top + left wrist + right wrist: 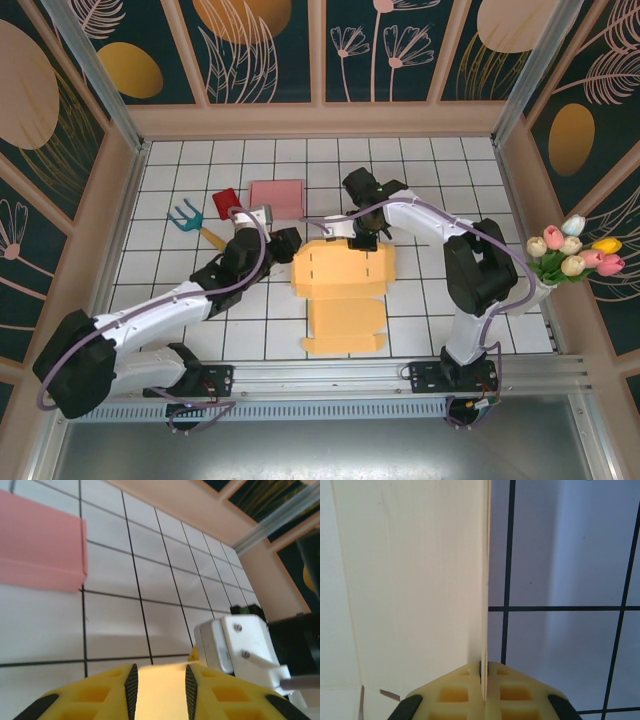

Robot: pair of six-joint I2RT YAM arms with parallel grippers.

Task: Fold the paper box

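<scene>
Now, on the left of the white tiled bench [160,290] you have a blue pronged tool [183,216], a red piece [226,203] and a pink box [277,197], all apart from the work. Your left claw [160,680] sits at the left edge of the yellow paper box [340,275]. Its jaws stand partly open with pale paper showing between the fingers [131,685]. The paper box lies mostly flat mid-bench, between the two arms. Your right claw [483,672] is closed tight on the box's far edge, pinching an upright flap. A bunch of tulips [575,252] stands at the right wall.
</scene>
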